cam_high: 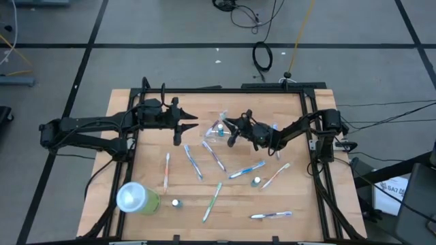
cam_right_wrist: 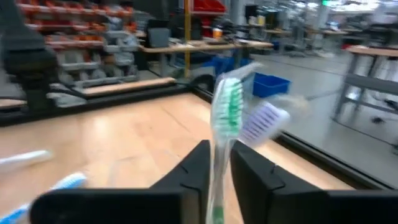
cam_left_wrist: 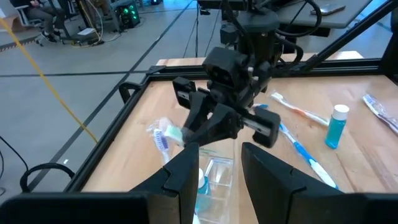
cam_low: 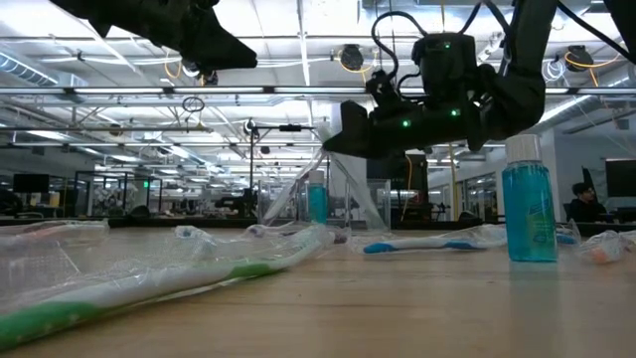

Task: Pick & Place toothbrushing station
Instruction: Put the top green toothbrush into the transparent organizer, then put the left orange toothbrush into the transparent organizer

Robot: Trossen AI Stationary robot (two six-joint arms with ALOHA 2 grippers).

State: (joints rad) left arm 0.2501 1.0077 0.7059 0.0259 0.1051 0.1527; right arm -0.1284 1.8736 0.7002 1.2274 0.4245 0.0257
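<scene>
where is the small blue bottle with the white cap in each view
High view: the blue bottle stands just behind the right arm, right of the right tool.
Low view: upright at right, below the right arm.
Left wrist view: upright on the table at right, beyond the right tool.
Right wrist view: not in it.
Shared landmark: the right tool, holding a green-bristled toothbrush.

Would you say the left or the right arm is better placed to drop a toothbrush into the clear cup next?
Right, probably. The right gripper is shut on a green toothbrush and hangs right beside the clear cup. The left gripper is open and empty, a little farther away.
</scene>
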